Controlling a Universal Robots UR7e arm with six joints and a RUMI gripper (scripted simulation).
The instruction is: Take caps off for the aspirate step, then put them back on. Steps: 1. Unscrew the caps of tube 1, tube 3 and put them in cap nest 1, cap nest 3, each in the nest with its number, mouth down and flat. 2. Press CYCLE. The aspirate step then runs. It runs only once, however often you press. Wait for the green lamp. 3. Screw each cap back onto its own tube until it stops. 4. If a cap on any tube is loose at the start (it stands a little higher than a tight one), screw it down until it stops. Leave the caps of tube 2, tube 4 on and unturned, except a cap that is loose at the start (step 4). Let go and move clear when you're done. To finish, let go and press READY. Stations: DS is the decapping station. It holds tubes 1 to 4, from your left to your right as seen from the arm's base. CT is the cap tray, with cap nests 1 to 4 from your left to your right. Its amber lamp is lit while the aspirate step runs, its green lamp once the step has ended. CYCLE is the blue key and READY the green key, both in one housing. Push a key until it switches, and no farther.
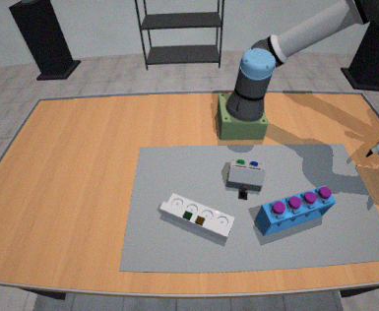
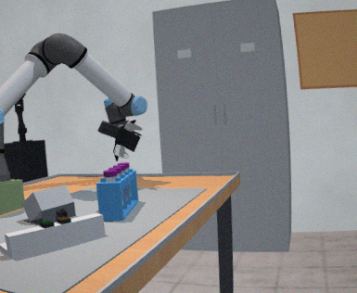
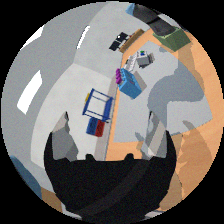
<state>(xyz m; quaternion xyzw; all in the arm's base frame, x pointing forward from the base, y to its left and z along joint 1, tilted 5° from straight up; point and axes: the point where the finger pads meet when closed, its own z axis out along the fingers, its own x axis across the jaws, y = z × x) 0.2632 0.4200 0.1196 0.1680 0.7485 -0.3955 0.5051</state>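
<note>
The blue decapping station (image 1: pixel 297 217) (image 2: pixel 110 199) (image 3: pixel 131 86) holds four tubes with magenta caps: tube 1's cap (image 1: pixel 325 192), tube 2's cap (image 1: pixel 309 198), tube 3's cap (image 1: pixel 294 202) and tube 4's cap (image 1: pixel 279 207). I cannot tell whether one stands higher. The white cap tray (image 1: pixel 204 228) (image 2: pixel 57 238) has bare nests; its green lamp (image 1: pixel 187 216) and amber lamp (image 1: pixel 200 220) look dark. The grey housing (image 1: pixel 246 176) (image 2: pixel 50 201) carries the green READY key (image 1: pixel 240 161) and blue CYCLE key (image 1: pixel 254 163). My gripper (image 2: pixel 129 144) (image 3: pixel 108 111) is open and empty, tilted, above and beyond the tube 1 end of the station.
A small black block (image 1: pixel 242 195) is at the housing's front, between the tray and the station. The arm's green base block (image 1: pixel 242 131) (image 2: pixel 3 197) stands behind the grey mat (image 1: pixel 150 246). A shelf rack (image 1: pixel 181 21) and a grey cabinet (image 2: pixel 215 139) stand beyond the table.
</note>
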